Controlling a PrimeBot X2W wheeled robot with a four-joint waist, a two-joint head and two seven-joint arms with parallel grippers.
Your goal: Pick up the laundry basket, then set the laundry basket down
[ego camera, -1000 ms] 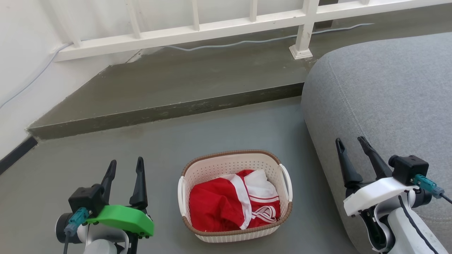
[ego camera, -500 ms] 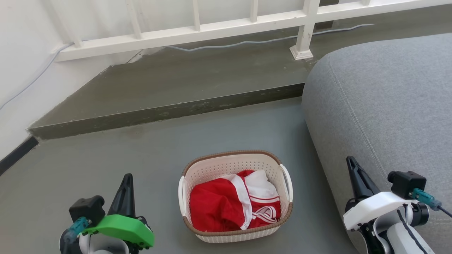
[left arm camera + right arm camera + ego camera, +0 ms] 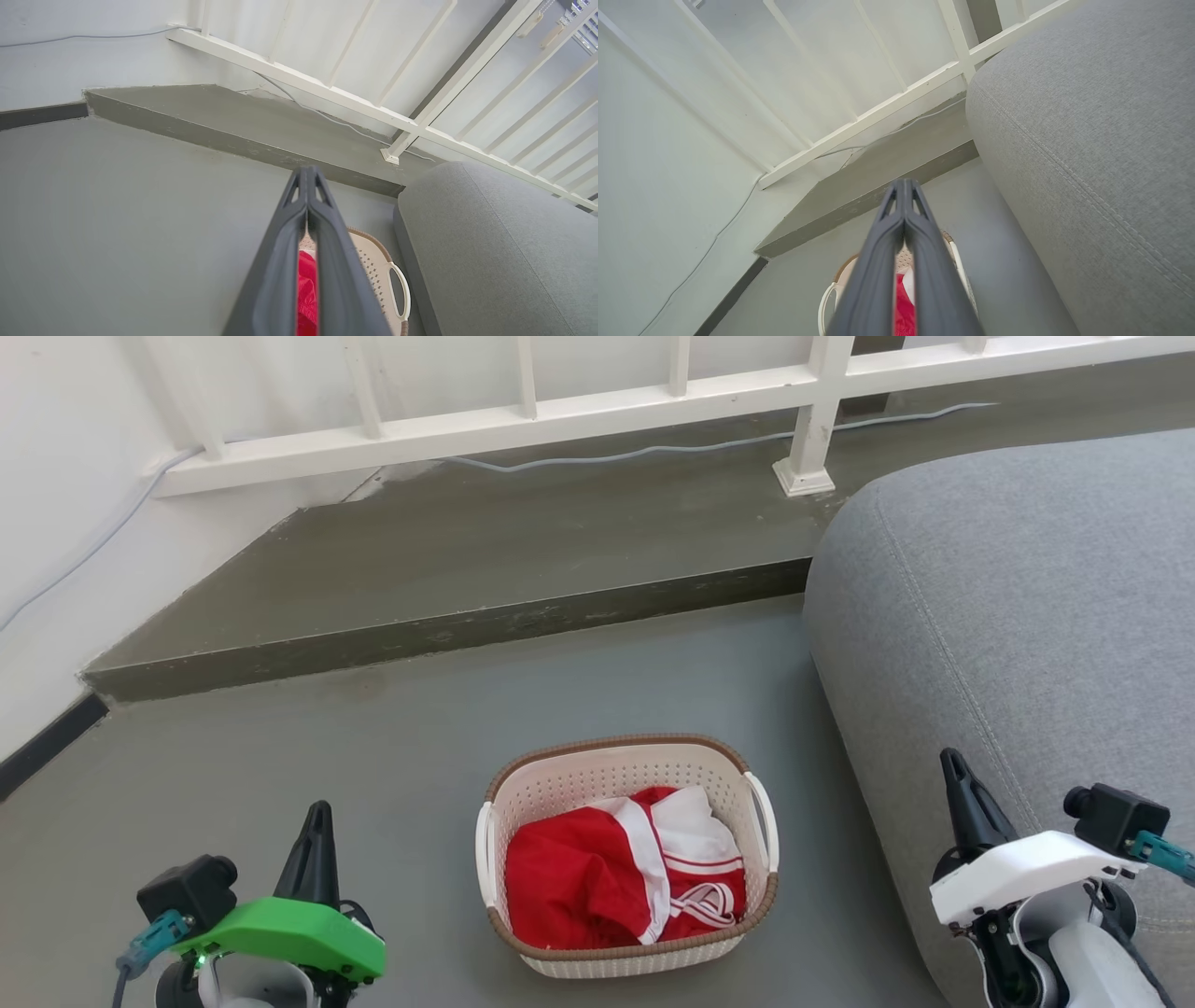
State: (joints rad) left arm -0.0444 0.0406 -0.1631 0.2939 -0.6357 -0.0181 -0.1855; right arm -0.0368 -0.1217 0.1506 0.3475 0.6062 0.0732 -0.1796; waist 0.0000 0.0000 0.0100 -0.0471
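The smooth grey floor (image 3: pixel 373 756) carries a small cream-white perforated plastic laundry basket (image 3: pixel 611 743) with a brown woven-look rim, near a bulky grey fabric sofa (image 3: pixel 1008 616) but not touching it. Beyond them, a thin pale cable (image 3: pixel 653 450) trails along a raised darker step (image 3: pixel 467 551).

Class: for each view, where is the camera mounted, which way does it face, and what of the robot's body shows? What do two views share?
Head view: on the head, facing forward and down at the laundry basket; left gripper lower left, right gripper lower right.
Left wrist view: on the left wrist, looking along its shut fingers toward the railing.
Right wrist view: on the right wrist, along its shut fingers, sofa alongside.
Shared: both wrist views show the laundry basket behind the fingers.
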